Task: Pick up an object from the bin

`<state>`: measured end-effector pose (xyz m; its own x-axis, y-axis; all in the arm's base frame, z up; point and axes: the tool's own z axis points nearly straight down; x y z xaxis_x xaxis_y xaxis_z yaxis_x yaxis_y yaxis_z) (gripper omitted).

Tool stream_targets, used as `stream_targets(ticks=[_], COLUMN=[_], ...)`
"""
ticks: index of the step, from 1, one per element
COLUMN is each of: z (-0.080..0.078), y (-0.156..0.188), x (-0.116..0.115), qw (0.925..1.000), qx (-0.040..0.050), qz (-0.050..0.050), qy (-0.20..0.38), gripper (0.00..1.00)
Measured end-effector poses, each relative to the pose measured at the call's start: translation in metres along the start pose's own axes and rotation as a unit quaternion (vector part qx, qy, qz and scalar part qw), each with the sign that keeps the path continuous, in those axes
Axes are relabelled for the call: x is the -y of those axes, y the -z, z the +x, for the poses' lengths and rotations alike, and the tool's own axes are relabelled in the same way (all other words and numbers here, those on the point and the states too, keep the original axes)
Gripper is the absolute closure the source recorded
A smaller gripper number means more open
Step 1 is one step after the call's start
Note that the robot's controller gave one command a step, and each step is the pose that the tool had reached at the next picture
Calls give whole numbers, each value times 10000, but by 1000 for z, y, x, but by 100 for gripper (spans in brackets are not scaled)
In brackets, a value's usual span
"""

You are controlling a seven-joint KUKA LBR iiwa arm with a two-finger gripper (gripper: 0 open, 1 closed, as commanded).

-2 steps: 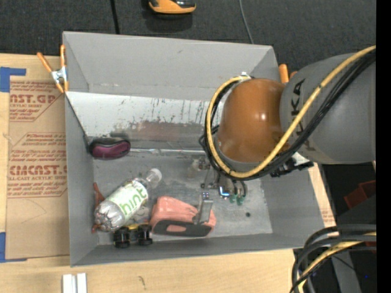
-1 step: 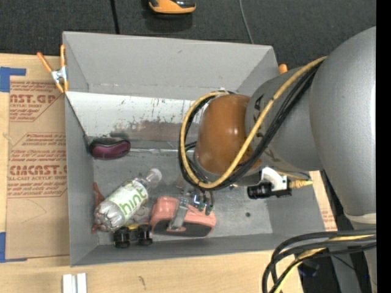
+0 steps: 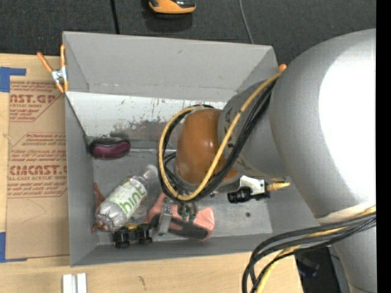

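Note:
My gripper is low over the front of the bin, mostly hidden under the arm's wrist. Right below it lies a salmon-pink flat thing with a dark handle-like part along its front; whether the gripper touches it I cannot tell. Just left of it lies a clear plastic bottle with a green-lettered label, on its side and pointing toward the gripper. A small black piece sits at the bottle's front end. To the gripper's right lies a black-and-white plug-like part with a yellow tip.
A dark maroon oval thing lies apart at the left, near the back slope. The big arm and its looping cables cover the bin's right half. Bare floor shows between the maroon thing and the arm.

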<state>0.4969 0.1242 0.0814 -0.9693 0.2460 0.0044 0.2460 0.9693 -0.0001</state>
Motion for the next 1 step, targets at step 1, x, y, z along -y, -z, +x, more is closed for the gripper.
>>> stream_targets(ticks=[1], z=[0], y=[0], x=[0], qw=[10000], qx=[0], qz=[-1], qy=[1], gripper=[100])
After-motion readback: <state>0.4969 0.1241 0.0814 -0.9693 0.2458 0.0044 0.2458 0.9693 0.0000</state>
